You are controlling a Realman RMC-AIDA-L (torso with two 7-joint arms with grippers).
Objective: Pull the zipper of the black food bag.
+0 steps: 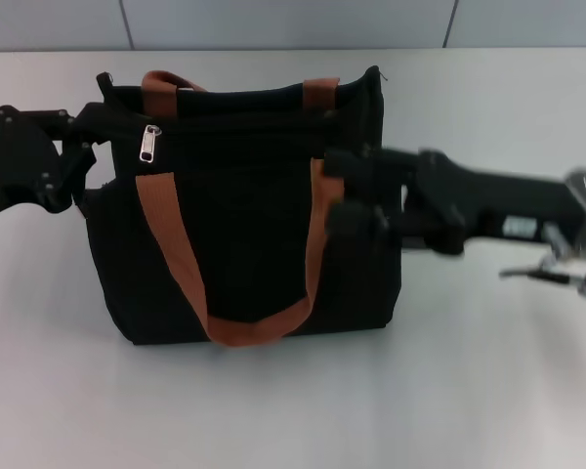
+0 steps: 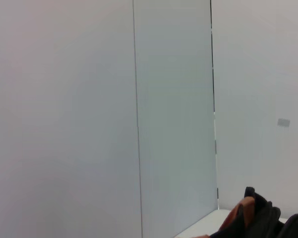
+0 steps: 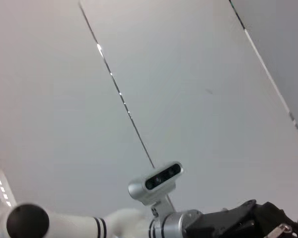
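The black food bag [image 1: 244,205] stands upright mid-table with two orange-brown strap handles [image 1: 161,225]. The silver zipper pull [image 1: 150,144] hangs at the left end of the top zip line. My left gripper [image 1: 100,137] reaches in from the left and is shut on the bag's upper left corner, just left of the pull. My right gripper [image 1: 347,191] is blurred and open, with its fingers [image 1: 344,162] against the bag's right side, far from the pull. A corner of the bag [image 2: 256,218] shows in the left wrist view.
The white table [image 1: 293,401] spreads around the bag, with a pale panelled wall [image 1: 293,20] behind it. The right wrist view shows the wall and my left wrist camera [image 3: 156,181].
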